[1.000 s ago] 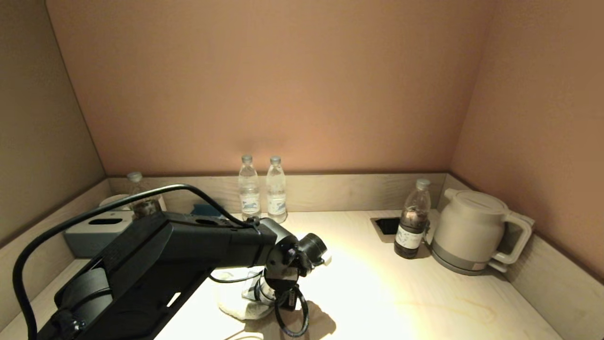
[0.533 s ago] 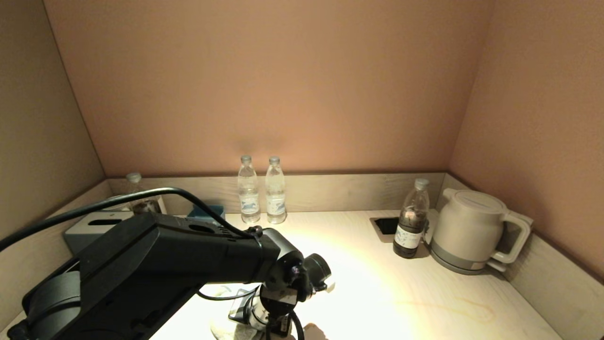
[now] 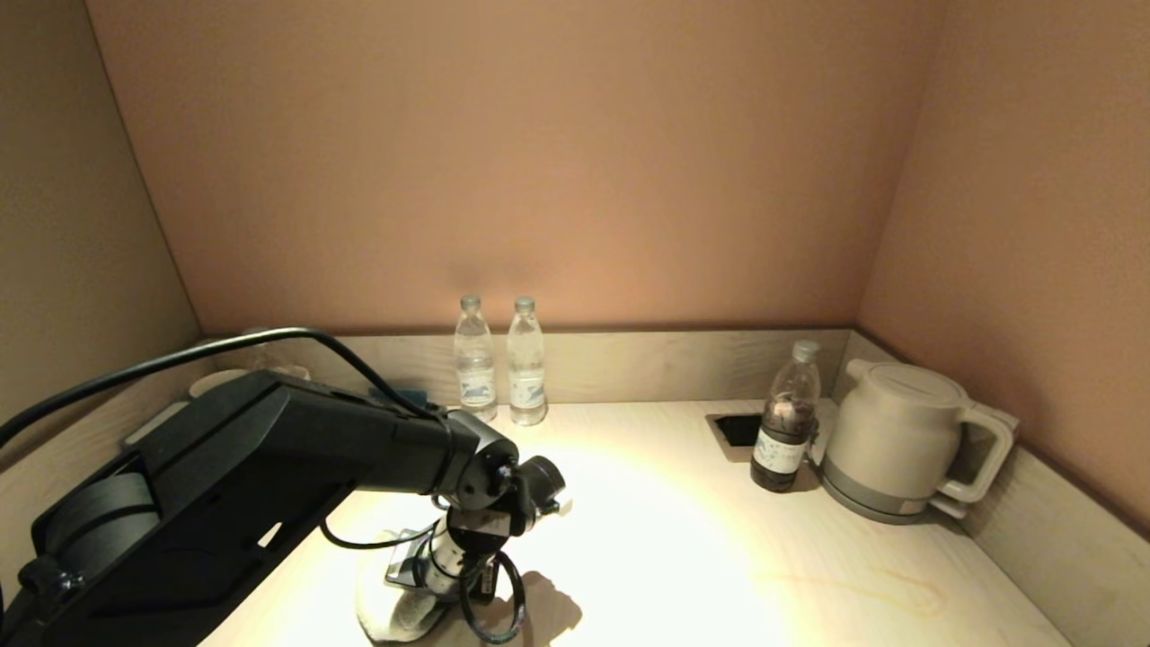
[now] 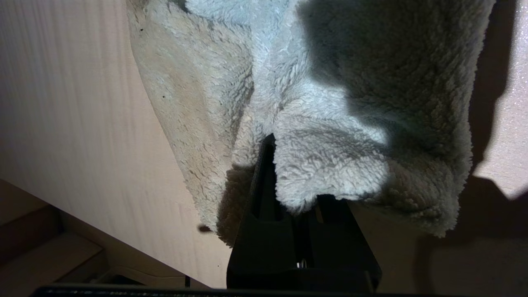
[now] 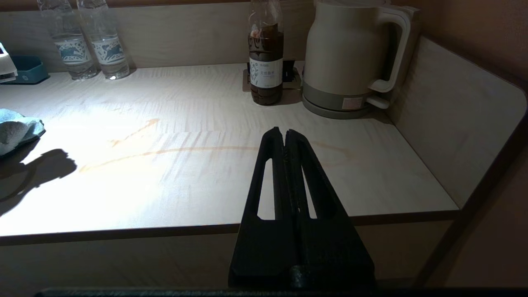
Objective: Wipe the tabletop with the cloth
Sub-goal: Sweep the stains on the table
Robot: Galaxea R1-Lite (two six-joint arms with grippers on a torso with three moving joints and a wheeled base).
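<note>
The fluffy pale cloth (image 3: 382, 611) lies on the light wooden tabletop (image 3: 701, 539) near its front left. My left gripper (image 4: 297, 173) is shut on a fold of the cloth (image 4: 313, 103) and presses it down on the wood; one finger is buried under the pile. In the head view the wrist (image 3: 485, 490) covers the fingers. The cloth's edge also shows in the right wrist view (image 5: 16, 130). My right gripper (image 5: 284, 134) is shut and empty, parked off the table's front edge. A faint orange streak (image 5: 165, 150) crosses the tabletop.
Two clear water bottles (image 3: 474, 359) (image 3: 526, 364) stand at the back wall. A dark bottle (image 3: 783, 418) and a cream kettle (image 3: 898, 440) stand back right beside a socket recess (image 3: 737, 429). A blue tray (image 5: 24, 68) sits back left. Raised walls enclose three sides.
My left arm has dragged the cloth to the left along the front part of the table. The right arm has not moved.
</note>
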